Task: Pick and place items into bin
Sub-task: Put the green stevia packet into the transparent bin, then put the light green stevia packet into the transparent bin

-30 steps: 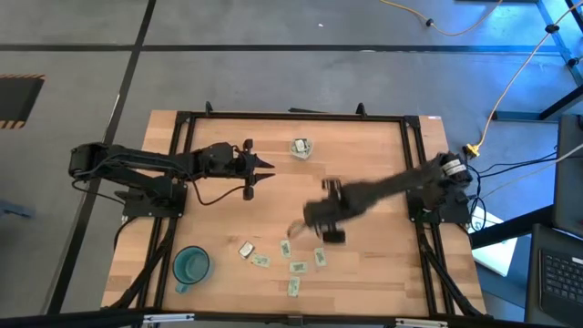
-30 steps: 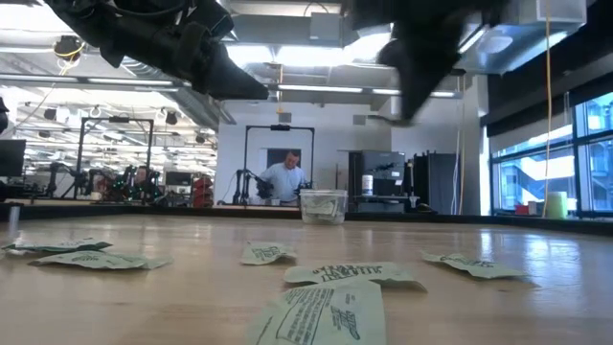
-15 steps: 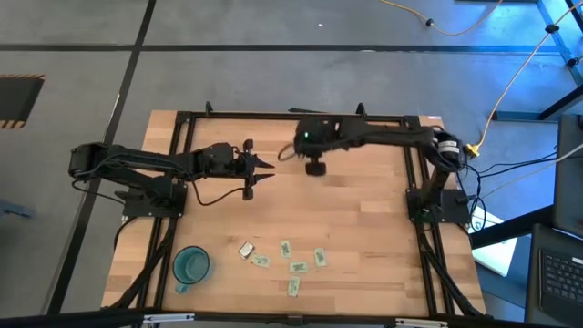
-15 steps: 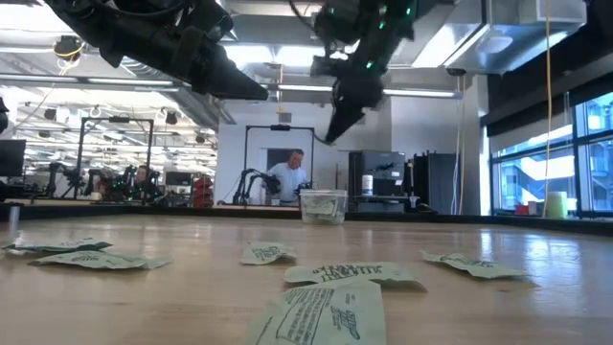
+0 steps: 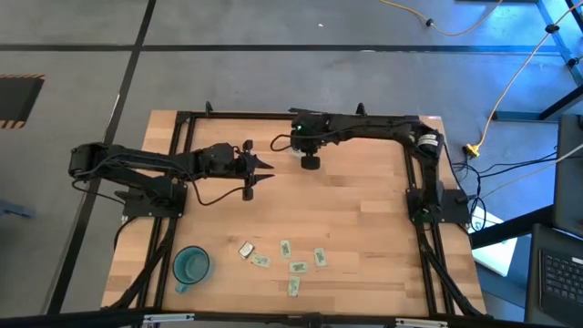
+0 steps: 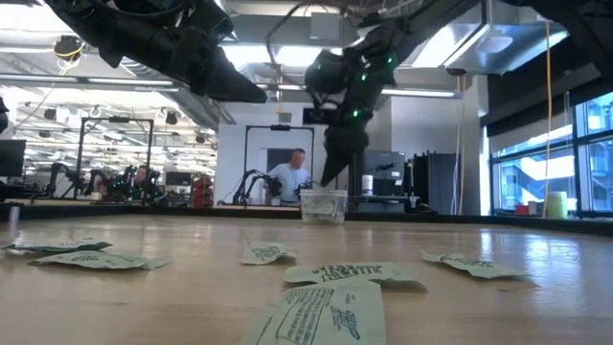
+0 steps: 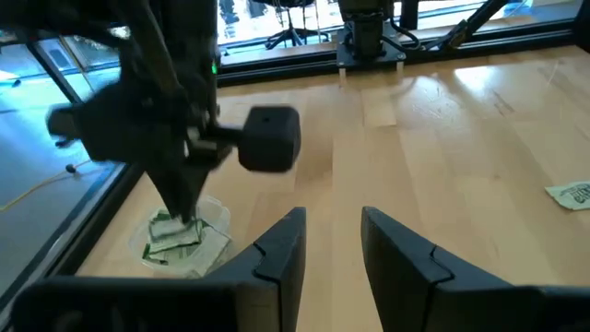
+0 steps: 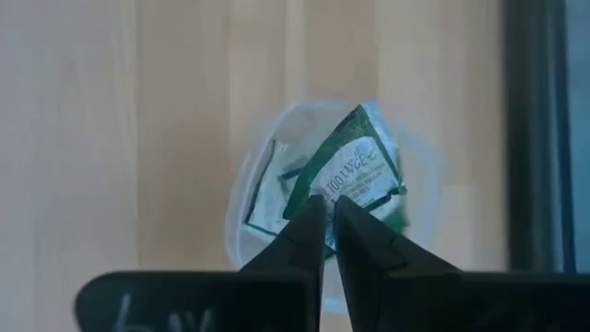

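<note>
Wooden table (image 5: 364, 228): our right gripper (image 8: 329, 210), pinched on a green packet (image 8: 355, 171), hangs directly above the clear bin (image 8: 241, 198) at the far edge; left gripper (image 7: 330, 242) idles open.

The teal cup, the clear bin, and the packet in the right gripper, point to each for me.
teal cup (image 5: 191, 266): high view, on its round opening.
clear bin (image 6: 323, 206): low view, on its front wall.
packet (image 8: 355, 166): right wrist view, on its printed face, just above the right gripper (image 8: 327, 214) fingertips.
</note>
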Motion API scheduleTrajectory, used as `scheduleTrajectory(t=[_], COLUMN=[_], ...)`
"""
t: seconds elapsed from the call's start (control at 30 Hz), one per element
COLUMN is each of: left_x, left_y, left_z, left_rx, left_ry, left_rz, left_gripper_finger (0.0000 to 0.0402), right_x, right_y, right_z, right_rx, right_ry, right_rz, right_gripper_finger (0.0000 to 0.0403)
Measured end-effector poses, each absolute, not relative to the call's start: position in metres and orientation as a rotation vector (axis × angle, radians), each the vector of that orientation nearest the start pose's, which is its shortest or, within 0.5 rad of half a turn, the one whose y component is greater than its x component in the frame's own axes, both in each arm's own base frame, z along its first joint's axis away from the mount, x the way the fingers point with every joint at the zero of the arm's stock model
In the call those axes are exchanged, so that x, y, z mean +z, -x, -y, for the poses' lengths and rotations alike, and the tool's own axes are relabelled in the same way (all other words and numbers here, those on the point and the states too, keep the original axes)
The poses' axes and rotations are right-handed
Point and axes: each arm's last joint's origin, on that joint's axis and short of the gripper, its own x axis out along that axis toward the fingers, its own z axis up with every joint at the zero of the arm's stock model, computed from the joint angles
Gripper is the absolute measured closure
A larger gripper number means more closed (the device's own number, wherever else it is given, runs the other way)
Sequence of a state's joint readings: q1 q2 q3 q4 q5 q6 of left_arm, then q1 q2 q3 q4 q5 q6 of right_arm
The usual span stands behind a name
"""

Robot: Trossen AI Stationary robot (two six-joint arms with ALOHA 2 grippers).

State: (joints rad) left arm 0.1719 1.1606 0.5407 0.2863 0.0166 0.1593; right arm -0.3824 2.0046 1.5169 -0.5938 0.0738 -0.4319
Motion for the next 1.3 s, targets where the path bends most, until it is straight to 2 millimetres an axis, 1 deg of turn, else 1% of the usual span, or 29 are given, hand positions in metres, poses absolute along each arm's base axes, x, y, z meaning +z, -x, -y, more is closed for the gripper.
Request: scheduleTrajectory(t=[0.1, 0.23, 0.43, 0.53, 0.67, 0.77, 0.83, 0.9, 1.0, 1.07, 1.1, 1.2, 1.3], left_x=[0.22, 0.22, 0.22, 0.22, 0.22, 0.22, 0.22, 0.219, 0.217, 0.217, 0.216, 0.216, 0.216], left_y=[-0.237, -0.237, -0.237, -0.237, -0.237, -0.237, -0.237, -0.236, -0.236, -0.236, -0.235, -0.235, -0.235], left_z=[-0.041, -0.041, -0.041, -0.041, -0.041, -0.041, -0.041, -0.041, -0.041, -0.041, -0.041, -0.041, -0.041], left_rx=[0.126, 0.127, 0.128, 0.128, 0.129, 0.129, 0.127, 0.124, 0.123, 0.124, 0.125, 0.125, 0.125], left_ry=[-0.126, -0.126, -0.127, -0.127, -0.128, -0.128, -0.131, -0.148, -0.161, -0.161, -0.16, -0.16, -0.16], left_rz=[-0.344, -0.344, -0.344, -0.344, -0.344, -0.346, -0.353, -0.365, -0.384, -0.387, -0.39, -0.392, -0.396], left_gripper_finger=[0.03, 0.03, 0.03, 0.03, 0.03, 0.03, 0.03, 0.03, 0.03, 0.03, 0.03, 0.03, 0.03], right_x=[0.183, 0.17, 0.17, 0.176, 0.187, 0.201, 0.212, 0.225, 0.238, 0.244, 0.247, 0.25, 0.249], right_y=[-0.391, -0.392, -0.392, -0.39, -0.387, -0.384, -0.378, -0.37, -0.36, -0.359, -0.36, -0.365, -0.367], right_z=[0.162, 0.165, 0.165, 0.164, 0.163, 0.161, 0.154, 0.141, 0.11, 0.088, 0.076, 0.037, -0.003], right_rx=[-0.158, -0.152, -0.147, -0.149, -0.175, -0.209, -0.212, -0.13, 0.076, 0.169, 0.195, 0.253, 0.251], right_ry=[0.217, 0.21, 0.214, 0.215, 0.226, 0.213, 0.175, 0.132, 0.027, -0.059, -0.072, -0.026, 0.111], right_rz=[-1.174, -1.207, -1.214, -1.212, -1.198, -1.198, -1.214, -1.231, -1.253, -1.254, -1.25, -1.25, -1.28], right_gripper_finger=[0.0375, 0.0375, 0.0374, 0.036, 0.0317, 0.0283, 0.0267, 0.0257, 0.0248, 0.0245, 0.0244, 0.0243, 0.0244])
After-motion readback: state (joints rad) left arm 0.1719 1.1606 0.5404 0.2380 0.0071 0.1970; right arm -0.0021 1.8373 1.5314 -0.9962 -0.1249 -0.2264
